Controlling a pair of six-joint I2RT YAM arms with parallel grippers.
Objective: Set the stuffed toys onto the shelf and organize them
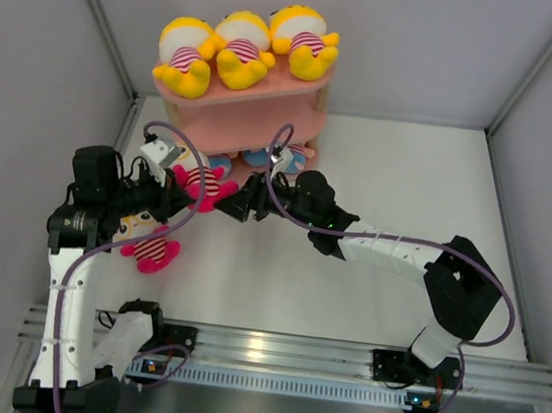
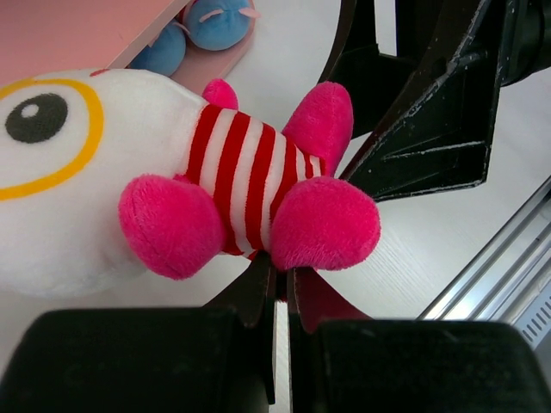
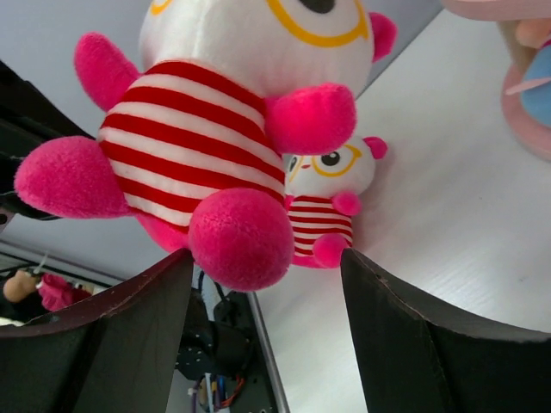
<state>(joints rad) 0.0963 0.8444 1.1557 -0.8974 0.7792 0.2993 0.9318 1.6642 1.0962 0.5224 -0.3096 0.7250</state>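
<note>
While left end effector point(image 2: 280, 282) pinches a pink-limbed toy point(image 2: 245, 185), right end effector point(image 3: 267, 260) stands open.

Bare table point(image 1: 408, 198) right of shelf point(image 1: 243, 102)

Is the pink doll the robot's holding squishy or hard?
Probably squishy: the pink doll looks fuzzy, with puffy limbs. Likely light too, since the left end effector seems to hold it up by one small pinch.
</note>
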